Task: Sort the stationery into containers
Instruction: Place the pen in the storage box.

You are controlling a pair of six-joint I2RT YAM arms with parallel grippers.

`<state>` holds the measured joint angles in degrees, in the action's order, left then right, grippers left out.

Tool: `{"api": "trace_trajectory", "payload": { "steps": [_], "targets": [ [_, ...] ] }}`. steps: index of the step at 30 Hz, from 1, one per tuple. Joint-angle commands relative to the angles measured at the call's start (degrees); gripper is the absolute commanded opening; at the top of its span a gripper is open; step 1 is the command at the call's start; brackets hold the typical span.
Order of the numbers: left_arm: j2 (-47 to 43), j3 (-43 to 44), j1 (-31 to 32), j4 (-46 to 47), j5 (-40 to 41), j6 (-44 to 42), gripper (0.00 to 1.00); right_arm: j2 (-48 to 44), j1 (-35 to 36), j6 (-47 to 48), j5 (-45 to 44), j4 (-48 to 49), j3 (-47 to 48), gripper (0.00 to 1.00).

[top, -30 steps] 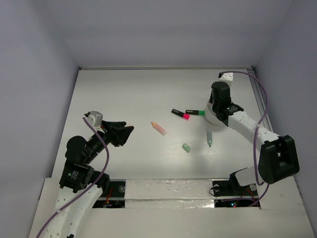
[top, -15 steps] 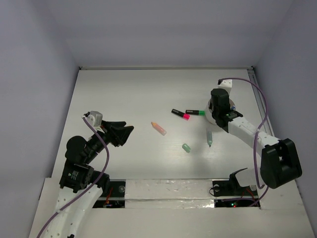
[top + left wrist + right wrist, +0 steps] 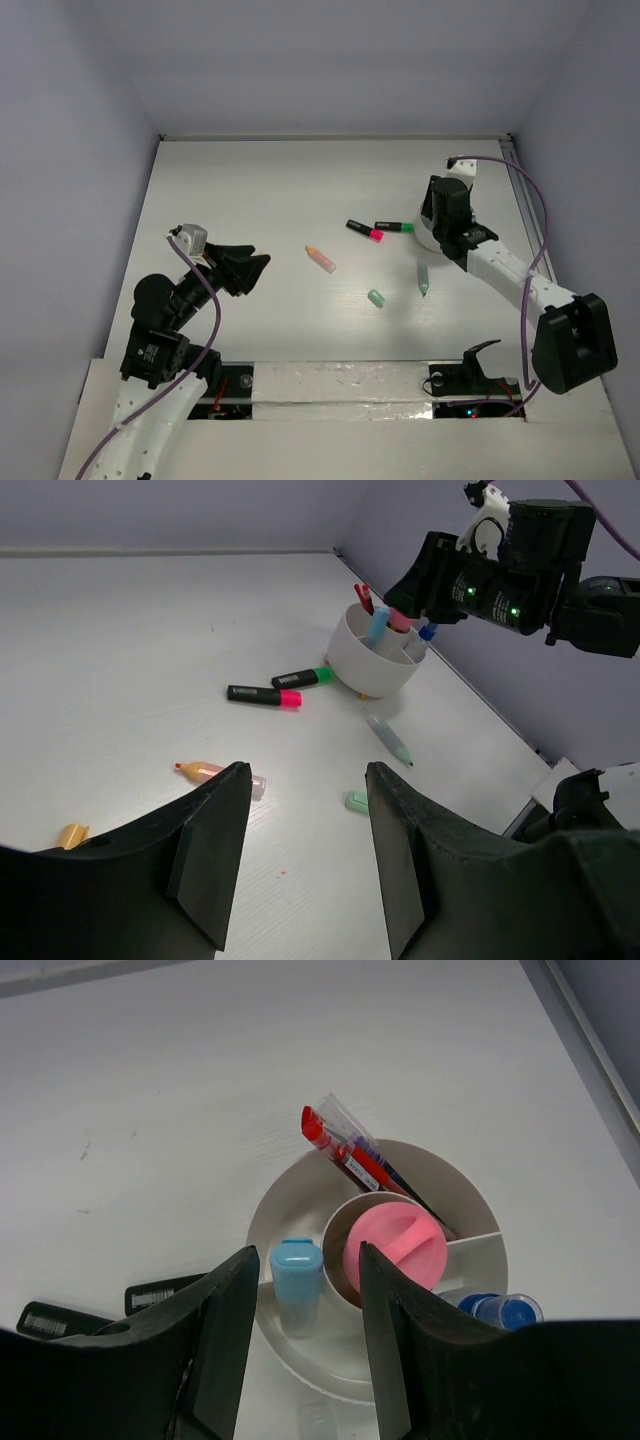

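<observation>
White worktop (image 3: 150, 1080): right gripper (image 3: 307, 1253), spread and empty above the cup (image 3: 285, 1195); a low exit could clip the light-blue marker (image 3: 296, 1280), tipping it.

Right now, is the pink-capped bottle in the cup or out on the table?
In: the pink-capped bottle stands upright in the centre compartment of the cup.
</observation>
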<state>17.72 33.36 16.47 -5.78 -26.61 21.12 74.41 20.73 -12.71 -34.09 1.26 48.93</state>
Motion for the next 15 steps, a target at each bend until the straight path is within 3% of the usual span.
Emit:
{"api": "trace_trajectory", "payload": {
  "steps": [1, 11, 14, 15],
  "targets": [
    [0.1, 0.7, -0.6, 3.5, -1.2, 0.0, 0.46, -2.7, 0.5, -1.1, 0.9, -0.8, 2.0, 0.51],
    [0.5, 0.7, -1.2, 3.6, -1.3, 0.1, 0.46, -6.1, 6.2, -1.5, 5.7, -6.2, 3.5, 0.42],
    [0.4, 0.6, -1.2, 3.6, -1.3, 0.1, 0.46, -5.4, 7.5, -1.1, 10.2, -7.5, 4.2, 0.27],
    [0.6, 0.7, -1.2, 3.6, -1.3, 0.1, 0.46, -4.9, 8.3, -0.7, 12.2, -7.6, 4.4, 0.17]
  ]
}}
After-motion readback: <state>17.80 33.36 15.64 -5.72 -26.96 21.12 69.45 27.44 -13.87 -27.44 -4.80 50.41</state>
